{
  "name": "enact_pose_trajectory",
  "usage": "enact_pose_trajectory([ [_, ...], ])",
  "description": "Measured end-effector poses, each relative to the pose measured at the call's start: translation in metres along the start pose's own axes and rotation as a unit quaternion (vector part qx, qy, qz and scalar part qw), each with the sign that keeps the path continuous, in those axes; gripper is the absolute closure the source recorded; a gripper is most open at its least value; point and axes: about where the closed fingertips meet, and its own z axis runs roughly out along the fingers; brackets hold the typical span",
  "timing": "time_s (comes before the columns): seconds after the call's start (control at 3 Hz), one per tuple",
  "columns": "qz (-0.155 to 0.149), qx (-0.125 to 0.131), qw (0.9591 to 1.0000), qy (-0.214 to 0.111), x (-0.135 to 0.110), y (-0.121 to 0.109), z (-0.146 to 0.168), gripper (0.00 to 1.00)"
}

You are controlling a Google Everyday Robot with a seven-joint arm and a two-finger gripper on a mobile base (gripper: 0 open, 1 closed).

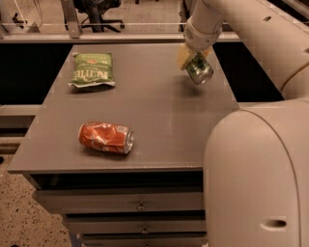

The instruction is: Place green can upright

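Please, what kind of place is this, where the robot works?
Probably an office or lab: a wheeled office chair stands behind, the table is a grey cabinet with drawers, and the floor is speckled. The gripper holds the green can over the cabinet's far corner.

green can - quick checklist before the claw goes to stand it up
1. Claw gripping the green can, over the far right of the table: ok.
2. Can upright: not ok; it is tilted, silver end toward the camera.
3. Can lifted off the table: ok.
4. Crushed orange can and chip bag out of the way: ok; both lie on the left half, well apart from the claw.
5. Room to the table's right edge: probably ok, but the can hangs fairly near it.
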Motion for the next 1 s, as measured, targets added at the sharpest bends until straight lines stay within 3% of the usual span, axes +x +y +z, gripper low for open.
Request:
enact_pose_trajectory([
  [0.33, -0.053, -0.019, 0.9953, -0.078, -0.006, -0.003, -0.029, 1.00],
  [0.67, -0.092, -0.066, 0.9772, -0.179, -0.007, -0.003, -0.044, 1.00],
  [1.0, -0.102, -0.114, 0.9466, -0.284, -0.004, -0.006, -0.063, 1.00],
])
